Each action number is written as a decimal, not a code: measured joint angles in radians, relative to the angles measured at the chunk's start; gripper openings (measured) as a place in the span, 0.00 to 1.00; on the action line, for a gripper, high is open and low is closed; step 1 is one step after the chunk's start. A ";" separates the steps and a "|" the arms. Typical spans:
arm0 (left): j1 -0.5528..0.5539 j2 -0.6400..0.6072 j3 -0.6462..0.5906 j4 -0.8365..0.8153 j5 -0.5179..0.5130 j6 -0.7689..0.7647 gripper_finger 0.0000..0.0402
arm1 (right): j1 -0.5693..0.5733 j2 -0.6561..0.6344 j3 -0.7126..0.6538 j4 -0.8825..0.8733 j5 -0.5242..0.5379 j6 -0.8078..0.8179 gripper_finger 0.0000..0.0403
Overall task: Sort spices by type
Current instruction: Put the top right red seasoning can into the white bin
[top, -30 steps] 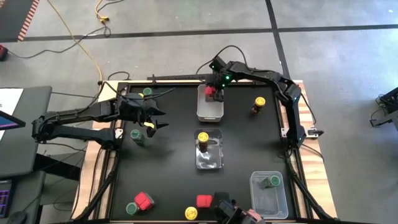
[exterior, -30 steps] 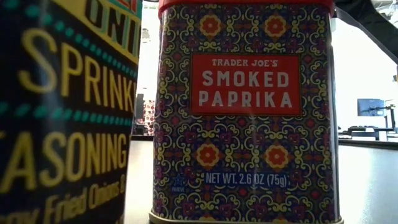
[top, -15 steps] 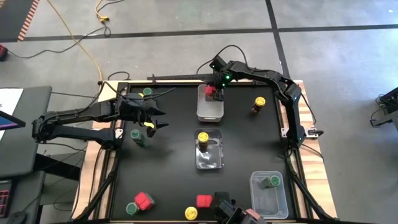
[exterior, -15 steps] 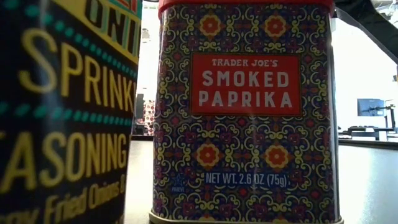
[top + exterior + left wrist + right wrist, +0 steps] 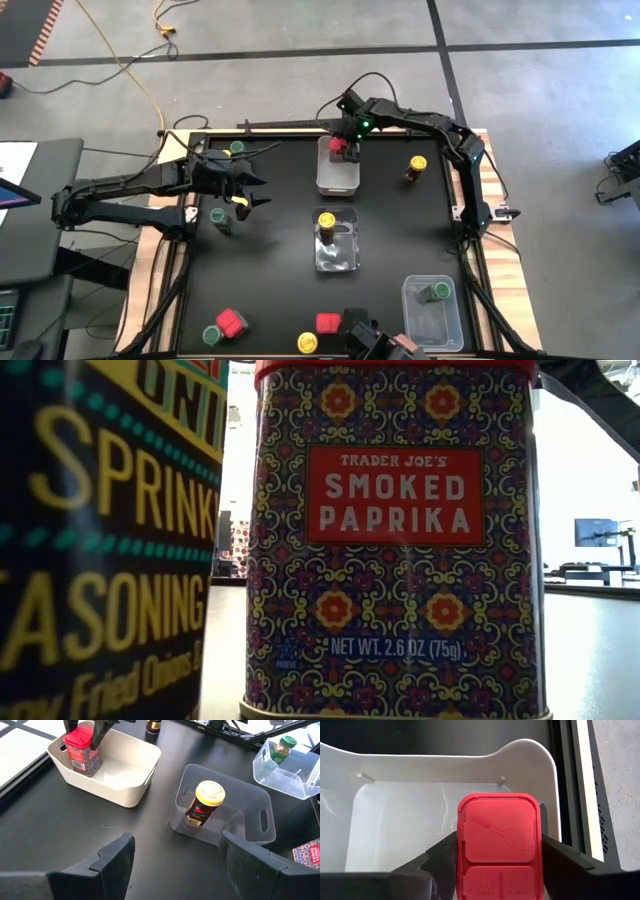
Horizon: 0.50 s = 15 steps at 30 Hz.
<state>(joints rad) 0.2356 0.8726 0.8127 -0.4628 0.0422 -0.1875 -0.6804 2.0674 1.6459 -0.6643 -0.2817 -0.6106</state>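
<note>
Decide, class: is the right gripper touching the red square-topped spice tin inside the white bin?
Touching. The right wrist view shows both dark fingers of the right gripper pressed against the red-topped tin's sides, no gap.

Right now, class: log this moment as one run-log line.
right gripper: holding red-topped tin inside white bin | left gripper: open, empty, waiting | yellow-lidded jar: in clear bin

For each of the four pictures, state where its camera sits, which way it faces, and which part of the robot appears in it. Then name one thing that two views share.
High view: above the table, facing straight down; both arms, left end effector, right end effector.
Low view: at table-top height, facing level across; smoked paprika tin fills it, no end effector.
Left wrist view: on the left wrist, facing the white bin; own fingers open.
Right wrist view: on the right wrist, facing down into the bin; fingers flank the red-topped tin.
Shared: both wrist views show that tin.
</note>
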 joint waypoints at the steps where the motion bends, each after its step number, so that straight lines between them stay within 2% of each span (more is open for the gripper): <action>1: 0.000 0.000 0.000 0.000 0.000 0.000 0.69 | 0.000 0.000 0.000 0.000 0.000 0.000 0.67; 7: 0.000 0.000 0.000 0.000 0.000 0.000 0.69 | 0.000 0.000 0.000 0.001 0.000 0.000 0.73; 15: 0.000 0.000 0.000 0.000 0.000 0.000 0.69 | 0.000 -0.001 0.000 -0.001 0.000 0.000 0.74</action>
<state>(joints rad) 0.2356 0.8726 0.8127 -0.4628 0.0422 -0.1875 -0.6807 2.0662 1.6459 -0.6655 -0.2821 -0.6106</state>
